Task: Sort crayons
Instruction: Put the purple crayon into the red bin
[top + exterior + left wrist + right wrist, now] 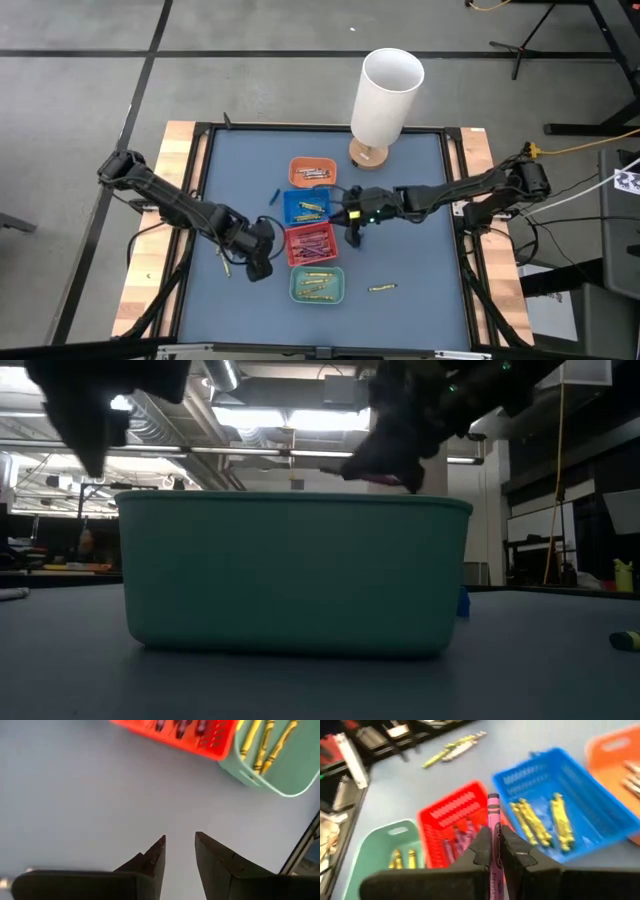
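Note:
Four small trays stand in a row down the table's middle: orange (pixel 312 172), blue (pixel 307 207), red (pixel 311 243), teal (pixel 317 285). Yellow crayons (pixel 540 822) lie in the blue tray, purple ones (pixel 460 840) in the red, yellow ones (pixel 262 745) in the teal. My right gripper (pixel 493 837) hangs just right of the red tray, shut on a purple crayon (pixel 493 815). My left gripper (pixel 179 840) is open over bare table left of the red and teal trays, with nothing between its fingers. My right gripper pinches the purple crayon's shaft (pixel 493 832) between its two fingers. The crayon lies along the fingers, its free end (pixel 493 799) sticking out past the fingertips. The fingers come from the table's right, slanting down. The crayon is lifted clear, above the red tray's edge.
A tall white cylinder (pixel 385 100) stands at the far edge behind the orange tray. Loose crayons lie on the mat: a yellow one (pixel 382 288) right of the teal tray, a blue one (pixel 272 195) left of the blue tray, yellow ones (pixel 452 747) near my left gripper.

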